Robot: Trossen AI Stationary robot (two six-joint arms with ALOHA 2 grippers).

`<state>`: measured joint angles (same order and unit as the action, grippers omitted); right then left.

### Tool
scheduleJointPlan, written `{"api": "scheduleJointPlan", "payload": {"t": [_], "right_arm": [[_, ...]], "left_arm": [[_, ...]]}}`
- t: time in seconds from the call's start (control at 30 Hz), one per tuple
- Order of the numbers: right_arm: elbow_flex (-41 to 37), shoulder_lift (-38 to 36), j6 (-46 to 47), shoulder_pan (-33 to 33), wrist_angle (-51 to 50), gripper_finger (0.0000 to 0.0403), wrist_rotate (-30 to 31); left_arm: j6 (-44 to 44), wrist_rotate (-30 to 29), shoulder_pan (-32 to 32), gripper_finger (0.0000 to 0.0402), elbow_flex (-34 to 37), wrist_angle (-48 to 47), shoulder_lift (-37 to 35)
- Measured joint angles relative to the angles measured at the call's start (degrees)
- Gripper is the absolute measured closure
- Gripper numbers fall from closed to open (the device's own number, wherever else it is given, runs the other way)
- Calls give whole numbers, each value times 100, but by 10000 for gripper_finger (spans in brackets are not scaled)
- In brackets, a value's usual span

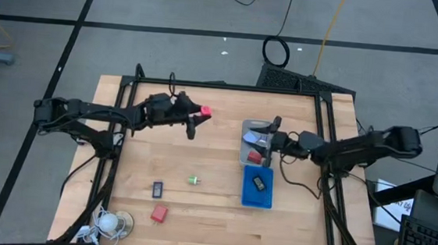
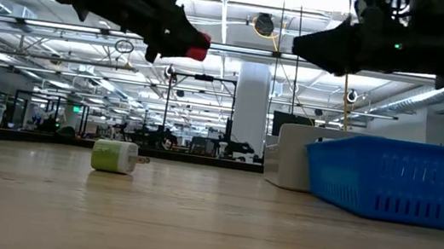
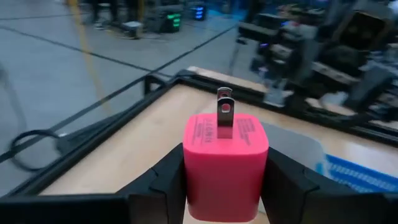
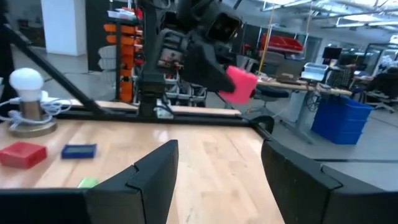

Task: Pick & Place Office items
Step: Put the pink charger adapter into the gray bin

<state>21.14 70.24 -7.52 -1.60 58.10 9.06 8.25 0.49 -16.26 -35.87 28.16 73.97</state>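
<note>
My left gripper [image 1: 197, 118] is shut on a pink-red plug block [image 3: 225, 165] and holds it high over the far middle of the table. The block also shows in the low view [image 2: 196, 51] and in the right wrist view [image 4: 240, 84]. My right gripper [image 4: 217, 180] hovers open above the clear tray [image 1: 251, 130] with nothing between its fingers. A green plug block [image 1: 193, 180] lies on its side on the table, and so do a dark blue piece [image 1: 157, 188] and a red block [image 1: 158, 213] nearer the front. My left gripper pinches the block's two opposite sides [image 3: 188, 180] between its two fingers [image 3: 155, 186]. The fingers come in about level, from the table's left. The block's face with the metal prongs [image 3: 224, 115] points up. The block is lifted clear of the table.
The clear tray holds a red block [image 1: 254, 156]. The blue tray [image 1: 246, 197] next to it, nearer the front, holds a dark piece [image 1: 259, 182]. A white bulb on a coiled cord [image 1: 109, 222] sits at the front left corner. A black frame [image 1: 222, 87] borders the table.
</note>
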Motion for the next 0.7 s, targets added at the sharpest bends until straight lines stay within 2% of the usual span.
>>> {"api": "scheduleJointPlan", "payload": {"t": [0.1, 0.23, 0.37, 0.47, 0.7], "right_arm": [[307, 445, -8, -48, 278, 181, -16], [861, 994, -17, -60, 263, 181, -164], [1287, 1545, -131, -58, 254, 181, -333], [1533, 1877, -575, -58, 232, 181, -326], [2142, 2314, -1923, 47, 152, 164, -252]], "left_arm": [[-84, 298, 68, 249, 73, 69, 0], [-280, 310, 287, 246, 107, 110, 1], [-333, 509, 450, 236, 107, 545, 3], [-364, 767, 529, 244, 107, 686, 2], [-140, 719, 580, 244, 107, 685, 2]]}}
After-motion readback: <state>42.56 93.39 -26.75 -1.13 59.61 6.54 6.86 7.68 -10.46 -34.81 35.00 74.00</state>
